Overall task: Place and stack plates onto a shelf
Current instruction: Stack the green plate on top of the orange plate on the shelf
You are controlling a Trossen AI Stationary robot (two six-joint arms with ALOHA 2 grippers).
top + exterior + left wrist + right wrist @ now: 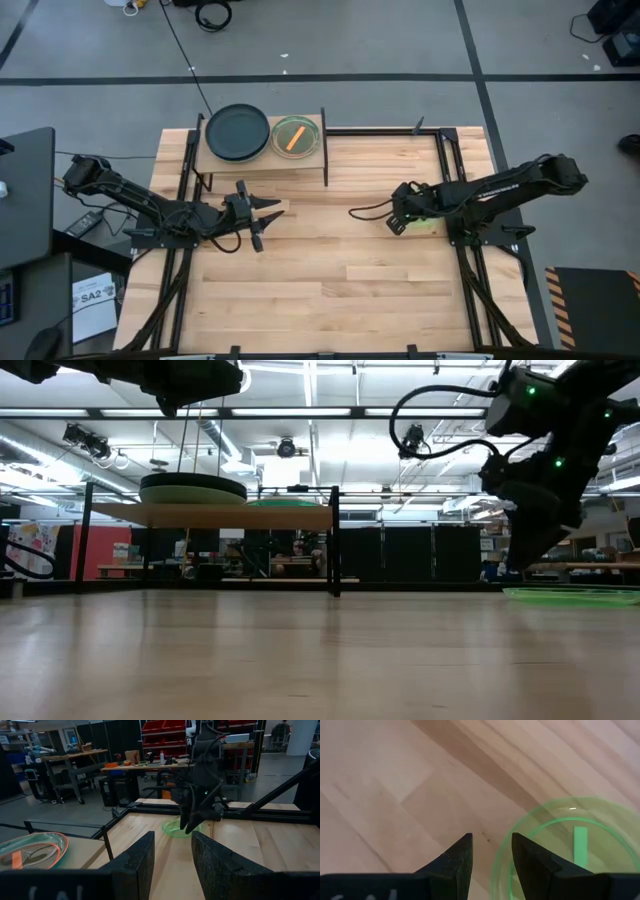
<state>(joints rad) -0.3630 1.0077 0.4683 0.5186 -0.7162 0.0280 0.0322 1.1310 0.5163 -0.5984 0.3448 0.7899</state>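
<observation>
Left gripper [262, 212]: parked over bare tabletop [330, 290] just in front of the shelf, jaws parted a moderate way, empty; best left waiting, clear of the shelf's front edge.
Shelf [262, 163]: stands at the far left of the table; carries a black plate [237, 132] on a stack and, beside it, a stack of small translucent plates [296, 137], orange rim showing in the left wrist view.
Bright green plate [570, 845]: lies flat on the tabletop at the right, well apart from the shelf; last one seen off it.
Right gripper [491, 851]: hovers above the green plate's near rim, jaws narrowly parted, gripping nothing.
Step in hand: judged as picking up the green plate.
Doing it well: straddle the rim with one finger inside, one outside; descend slowly, close firmly, since thin slick plastic could slip.
Afterwards: lift level, carry across, lower onto the small stack.
</observation>
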